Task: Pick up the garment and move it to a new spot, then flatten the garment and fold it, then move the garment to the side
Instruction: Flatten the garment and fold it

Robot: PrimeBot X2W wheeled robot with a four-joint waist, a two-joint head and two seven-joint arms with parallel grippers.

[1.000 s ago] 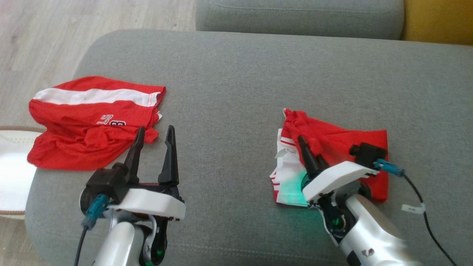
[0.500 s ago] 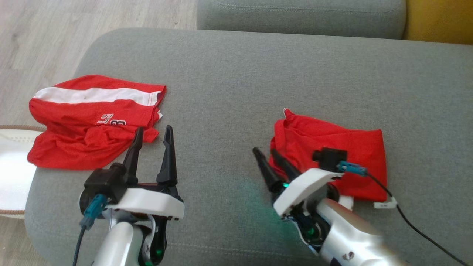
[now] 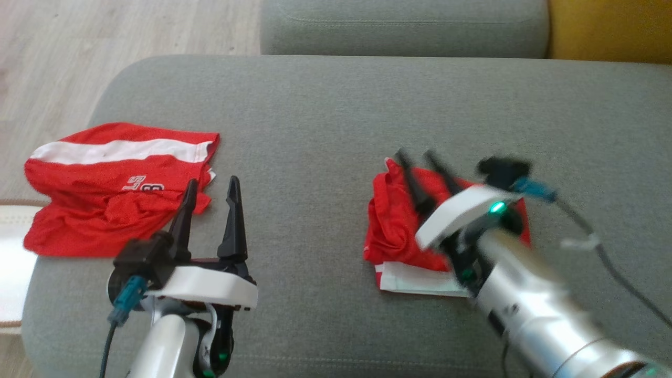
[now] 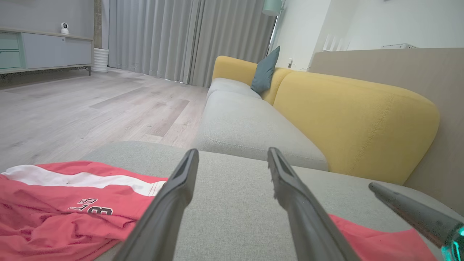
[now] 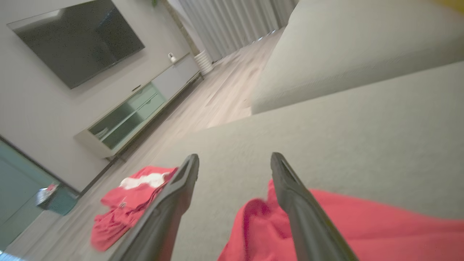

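Now the right gripper point(image 3: 418, 156), spread and empty, hovers over the folded garment point(image 3: 394, 226). A low fingertip could snag cloth beneath it, undoing the fold.

Grey seat cushion point(image 3: 325, 115) is spanning the foreground, and a second grey cushion point(image 3: 404, 26) is lying just beyond it. Yellow backrest point(image 4: 355, 119) is running alongside, with a teal pillow point(image 4: 264, 72) leaning on it. Grey curtains point(image 4: 181, 36) are hanging past the wood floor point(image 4: 72, 108). A sideboard point(image 4: 40, 50) is carrying a small white camera point(image 4: 64, 27). A dark TV point(image 5: 76, 40) is hanging on the wall.
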